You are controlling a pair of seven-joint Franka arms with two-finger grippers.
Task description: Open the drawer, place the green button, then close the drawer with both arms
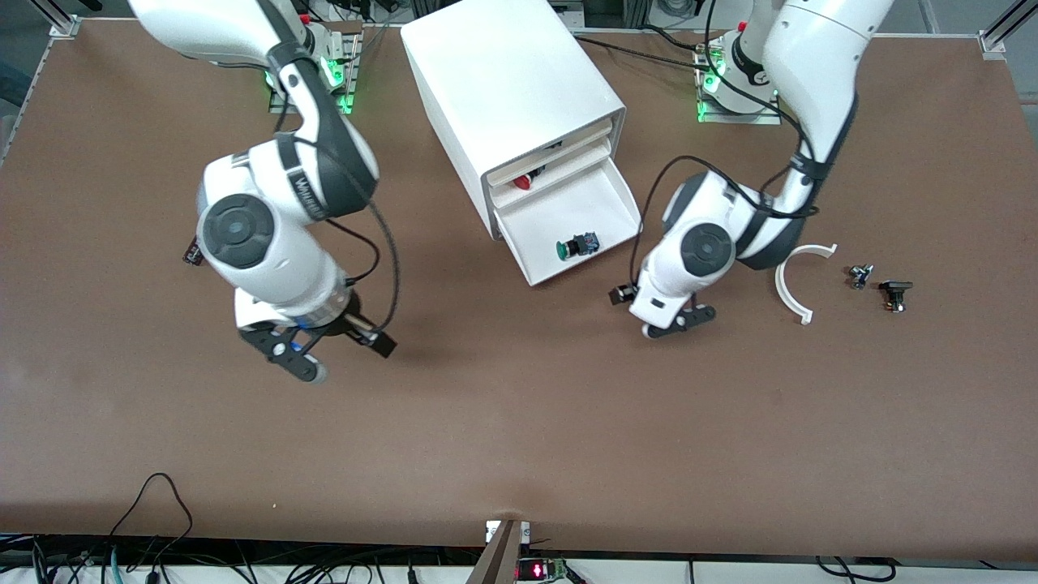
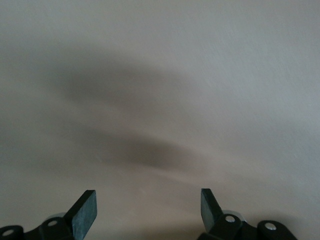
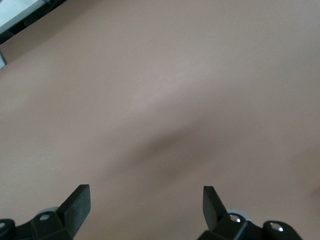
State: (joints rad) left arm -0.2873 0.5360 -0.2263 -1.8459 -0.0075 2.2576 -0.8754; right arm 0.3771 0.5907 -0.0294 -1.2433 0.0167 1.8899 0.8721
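Note:
The white cabinet stands at the middle of the table toward the arms' bases. Its lowest drawer is pulled out toward the front camera. The green-capped button lies on its side in that drawer, near its front edge. My left gripper is open and empty, low over the bare table beside the drawer's front corner, toward the left arm's end; its wrist view shows only table. My right gripper is open and empty over the bare table toward the right arm's end; its wrist view shows table and part of a pale, dark-edged object in the top left corner.
A red-capped button shows in the slightly open middle drawer. A white curved strip, a small metal part and a small black part lie on the table toward the left arm's end.

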